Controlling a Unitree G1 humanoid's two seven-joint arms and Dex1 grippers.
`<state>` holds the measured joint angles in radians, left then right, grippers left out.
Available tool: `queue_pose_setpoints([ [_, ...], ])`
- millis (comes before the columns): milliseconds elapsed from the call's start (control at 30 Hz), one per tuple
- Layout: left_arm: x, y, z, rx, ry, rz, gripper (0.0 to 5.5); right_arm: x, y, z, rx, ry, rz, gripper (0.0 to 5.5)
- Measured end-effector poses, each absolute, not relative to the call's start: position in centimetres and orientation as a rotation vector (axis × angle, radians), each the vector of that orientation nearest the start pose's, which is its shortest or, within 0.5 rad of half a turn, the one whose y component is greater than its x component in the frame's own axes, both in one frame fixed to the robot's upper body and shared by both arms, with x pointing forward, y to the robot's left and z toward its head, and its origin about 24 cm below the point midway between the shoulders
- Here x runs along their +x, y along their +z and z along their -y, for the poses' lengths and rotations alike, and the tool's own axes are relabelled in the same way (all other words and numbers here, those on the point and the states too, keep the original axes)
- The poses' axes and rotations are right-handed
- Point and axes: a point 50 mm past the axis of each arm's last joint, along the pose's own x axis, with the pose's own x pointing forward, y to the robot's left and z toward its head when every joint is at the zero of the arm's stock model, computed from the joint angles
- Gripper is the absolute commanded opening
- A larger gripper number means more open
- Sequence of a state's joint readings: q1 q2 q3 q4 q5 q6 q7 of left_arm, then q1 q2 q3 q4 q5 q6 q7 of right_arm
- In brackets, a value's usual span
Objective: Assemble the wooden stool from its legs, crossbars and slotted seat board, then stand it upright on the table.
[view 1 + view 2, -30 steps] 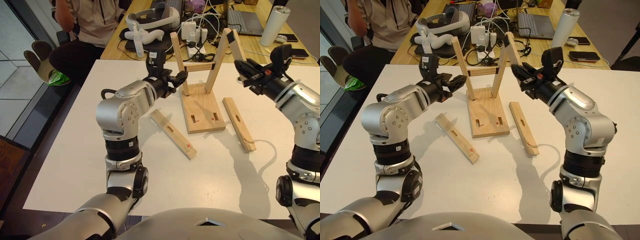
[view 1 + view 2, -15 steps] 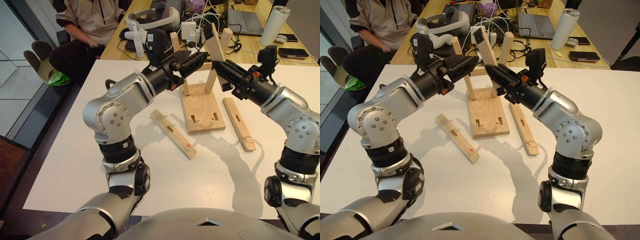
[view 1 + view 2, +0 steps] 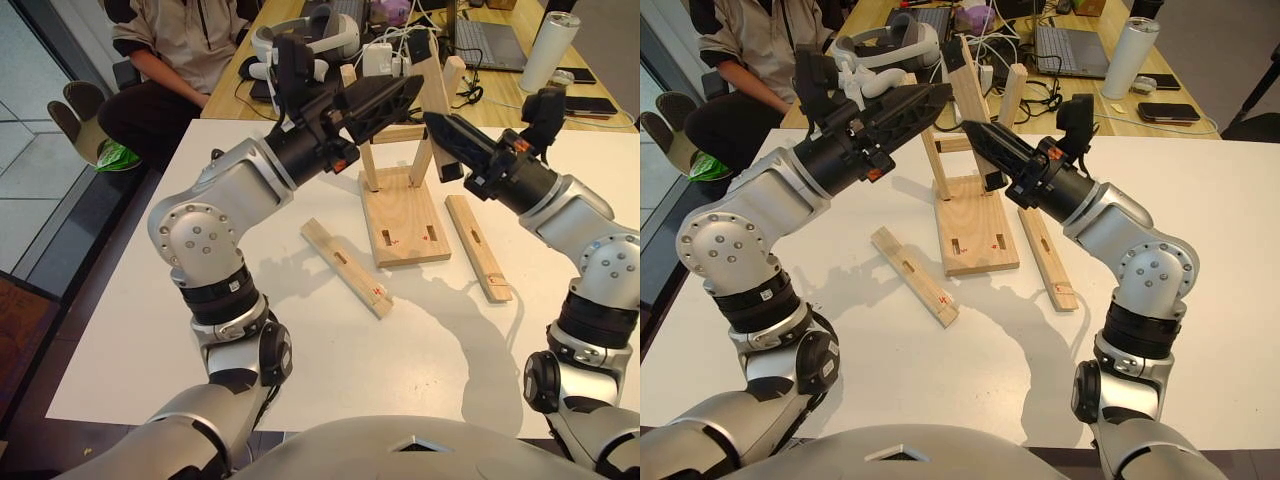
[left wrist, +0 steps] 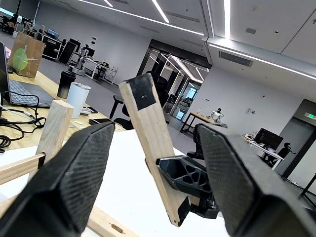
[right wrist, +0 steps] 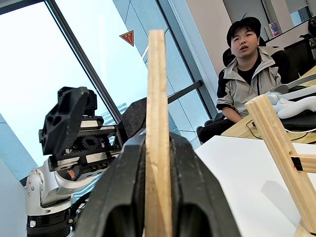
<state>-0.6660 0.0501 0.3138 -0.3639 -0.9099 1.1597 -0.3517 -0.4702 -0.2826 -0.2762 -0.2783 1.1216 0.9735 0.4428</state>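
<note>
My right gripper [image 3: 437, 124] is shut on a wooden leg [image 3: 430, 75] with a black top, holding it in the air above the slotted seat board [image 3: 405, 235]. My left gripper [image 3: 405, 95] is open, with its fingertips just short of that leg's upper end [image 4: 148, 138]. Two legs [image 3: 452, 78] joined by a crossbar [image 3: 395, 133] stand upright in the board's far end. Two loose slotted pieces lie flat on the table, one [image 3: 345, 268] to the left of the board and one [image 3: 478, 248] to its right.
The white table [image 3: 150, 300] has open room in front and on both sides. The desk behind it holds a headset [image 3: 305, 40], cables, a laptop and a white tumbler [image 3: 550, 50]. A person sits at the back left.
My left gripper let go of the standing leg, rose and swung right toward the held leg. My right gripper carried its leg leftward over the board.
</note>
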Motion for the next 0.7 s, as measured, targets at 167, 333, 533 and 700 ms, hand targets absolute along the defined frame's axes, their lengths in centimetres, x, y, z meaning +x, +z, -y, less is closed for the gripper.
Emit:
queue_pose_setpoints([
  [167, 27.3, 23.3, -9.5, -0.530, -1.101, 0.017, 3.16, 27.2, 19.6, 13.8, 0.635, 1.074, -0.017, 0.38],
  [333, 26.7, 23.6, -9.4, -0.514, -1.176, 0.008, 3.16, 27.1, 19.4, 13.7, 0.633, 1.114, -0.031, 0.38],
  [533, 26.5, 22.7, -10.9, -0.435, -1.150, -0.071, 3.16, 27.2, 19.5, 14.3, 0.648, 1.110, -0.028, 0.38],
  [700, 26.6, 22.8, -11.8, -0.407, -1.139, -0.087, 3.16, 26.9, 19.8, 14.1, 0.669, 1.146, -0.018, 0.38],
])
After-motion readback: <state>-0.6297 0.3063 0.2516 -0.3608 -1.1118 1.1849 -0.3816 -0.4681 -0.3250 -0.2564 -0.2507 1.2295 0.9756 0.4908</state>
